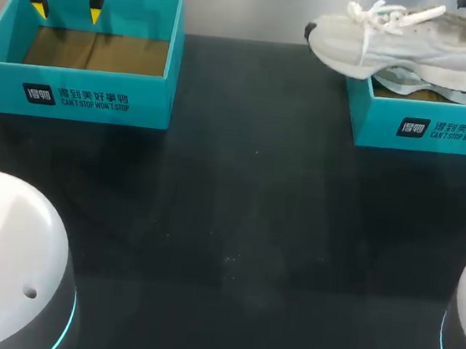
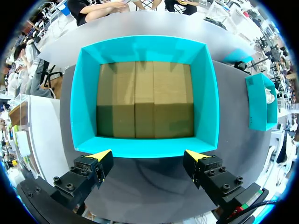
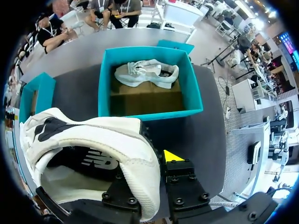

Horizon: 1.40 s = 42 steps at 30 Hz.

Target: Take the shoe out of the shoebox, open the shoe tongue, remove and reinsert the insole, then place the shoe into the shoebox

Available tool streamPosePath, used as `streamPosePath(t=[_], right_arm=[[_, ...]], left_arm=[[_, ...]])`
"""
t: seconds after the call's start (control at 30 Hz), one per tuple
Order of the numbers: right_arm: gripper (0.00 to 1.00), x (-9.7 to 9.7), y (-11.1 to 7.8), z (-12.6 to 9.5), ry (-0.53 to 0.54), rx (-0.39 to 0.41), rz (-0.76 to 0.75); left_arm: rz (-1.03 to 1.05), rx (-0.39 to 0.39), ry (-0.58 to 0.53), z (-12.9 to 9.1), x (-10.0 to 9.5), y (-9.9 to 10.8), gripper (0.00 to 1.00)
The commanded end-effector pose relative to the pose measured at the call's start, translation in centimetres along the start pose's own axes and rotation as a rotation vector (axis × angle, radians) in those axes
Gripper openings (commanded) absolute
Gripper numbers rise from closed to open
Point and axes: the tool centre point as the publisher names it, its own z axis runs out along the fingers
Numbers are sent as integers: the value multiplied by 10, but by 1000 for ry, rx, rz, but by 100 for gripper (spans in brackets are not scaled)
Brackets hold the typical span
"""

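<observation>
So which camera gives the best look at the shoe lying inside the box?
The right wrist view: it looks down into the shoebox and shows the whole boxed shoe. The head view shows only a sliver of it beneath the lifted shoe. The left wrist view shows just a white speck in that far box.

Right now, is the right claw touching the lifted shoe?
Touching. The right wrist view shows the right claw pinching the heel of the lifted shoe between its fingers.
</observation>
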Motion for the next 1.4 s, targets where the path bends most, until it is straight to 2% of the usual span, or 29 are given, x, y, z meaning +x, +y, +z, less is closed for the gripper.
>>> streamPosePath(t=[0.03, 0.3, 0.4, 0.6, 0.83, 0.9, 1.17, 1.4], right_arm=[[0, -3, -3, 0, 8, -14, 1], [0, -2, -6, -5, -16, -25, 6], [0, 7, -27, -9, -57, -20, 27], [0, 29, -77, 0, -92, 10, 46], [0, 69, -134, 20, -133, 23, 44], [0, 82, -147, 28, -109, 35, 23], [0, 133, -190, 54, -97, 37, -30], [0, 166, -220, 76, -68, 33, -78]], left_arm=[[0, 0, 0, 0, 0, 0, 100], [0, 0, 0, 0, 0, 0, 100], [0, 0, 0, 0, 0, 0, 100], [0, 0, 0, 0, 0, 0, 100], [0, 0, 0, 0, 0, 0, 100], [0, 0, 0, 0, 0, 0, 100], [0, 0, 0, 0, 0, 0, 100], [0, 0, 0, 0, 0, 0, 100]])
